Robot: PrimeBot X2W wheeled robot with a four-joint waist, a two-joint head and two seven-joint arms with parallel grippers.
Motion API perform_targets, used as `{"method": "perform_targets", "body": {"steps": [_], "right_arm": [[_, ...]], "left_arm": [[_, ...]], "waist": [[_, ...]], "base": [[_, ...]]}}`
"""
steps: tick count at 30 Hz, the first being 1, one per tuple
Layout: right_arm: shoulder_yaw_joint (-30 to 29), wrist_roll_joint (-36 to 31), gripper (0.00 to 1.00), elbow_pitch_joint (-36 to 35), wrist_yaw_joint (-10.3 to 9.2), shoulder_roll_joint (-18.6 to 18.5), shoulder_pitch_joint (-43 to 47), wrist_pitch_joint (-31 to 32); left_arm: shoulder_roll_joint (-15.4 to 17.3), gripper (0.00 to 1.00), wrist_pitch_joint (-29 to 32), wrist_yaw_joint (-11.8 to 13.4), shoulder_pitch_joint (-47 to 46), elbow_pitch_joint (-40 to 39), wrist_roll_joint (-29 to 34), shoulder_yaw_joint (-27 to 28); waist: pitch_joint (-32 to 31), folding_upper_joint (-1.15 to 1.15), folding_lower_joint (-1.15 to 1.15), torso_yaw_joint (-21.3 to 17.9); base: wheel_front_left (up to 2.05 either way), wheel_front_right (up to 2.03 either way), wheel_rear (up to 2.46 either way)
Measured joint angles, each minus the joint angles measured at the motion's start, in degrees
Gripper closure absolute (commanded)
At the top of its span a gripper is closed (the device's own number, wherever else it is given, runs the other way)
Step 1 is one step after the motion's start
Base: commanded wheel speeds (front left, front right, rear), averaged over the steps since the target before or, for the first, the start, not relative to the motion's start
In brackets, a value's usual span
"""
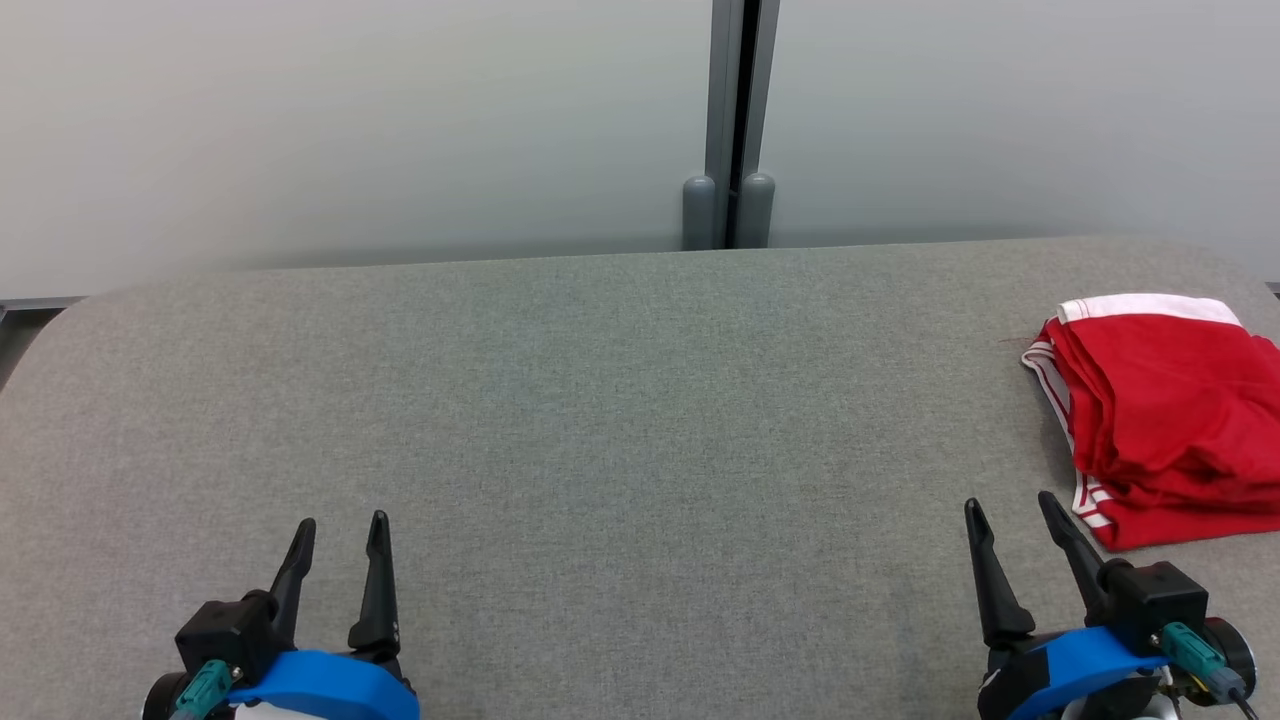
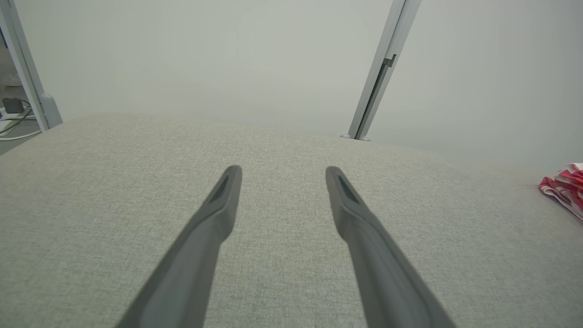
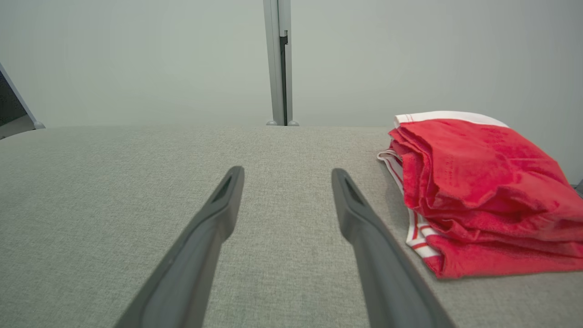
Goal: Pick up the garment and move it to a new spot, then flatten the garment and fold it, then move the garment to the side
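The garment (image 1: 1170, 410) is red with white trim and lies folded in a stack at the right edge of the grey padded table (image 1: 600, 400). In the right wrist view the garment (image 3: 478, 191) sits just right of my fingers, apart from them. A corner of the garment (image 2: 565, 187) peeks in at the far right of the left wrist view. My right gripper (image 1: 1010, 510) stands open near the front right, short of the garment and a little to its left. My left gripper (image 1: 342, 527) stands open at the front left, with nothing between its fingers.
Pale wall panels rise behind the table, joined by a grey post (image 1: 730, 120). The table's rounded back corners drop off at left and right. In the left wrist view, cables (image 2: 13, 125) lie on the floor beyond the far left corner.
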Motion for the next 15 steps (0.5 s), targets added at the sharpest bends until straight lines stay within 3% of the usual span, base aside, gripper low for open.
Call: {"method": "perform_targets", "body": {"steps": [3,4,9,15], "right_arm": [[0.01,0.01,0.0,-0.01,0.0,0.03,0.01,0.0],[0.02,0.01,1.0,-0.02,0.0,0.04,0.02,0.01],[0.04,0.18,1.0,2.49,0.0,0.2,0.24,0.42],[-0.54,6.47,1.0,3.1,0.0,0.31,0.21,2.13]], "left_arm": [[0.03,0.0,0.08,0.14,0.07,-0.07,-0.09,-0.34],[0.05,1.0,0.29,-0.01,0.09,-0.09,-0.21,-0.54],[-0.8,1.0,0.59,-0.01,2.18,2.15,-0.41,-1.16],[-1.52,1.0,2.24,-0.32,2.56,2.19,-5.46,0.09]], "waist": [[0.03,0.0,0.0,0.03],[0.03,0.0,0.0,0.06],[0.04,0.0,0.0,0.04],[-0.02,0.0,0.0,0.06]], "base": [[0.0,0.0,0.0],[0.0,0.0,0.0],[0.0,0.0,0.0],[0.0,0.0,0.0]]}}
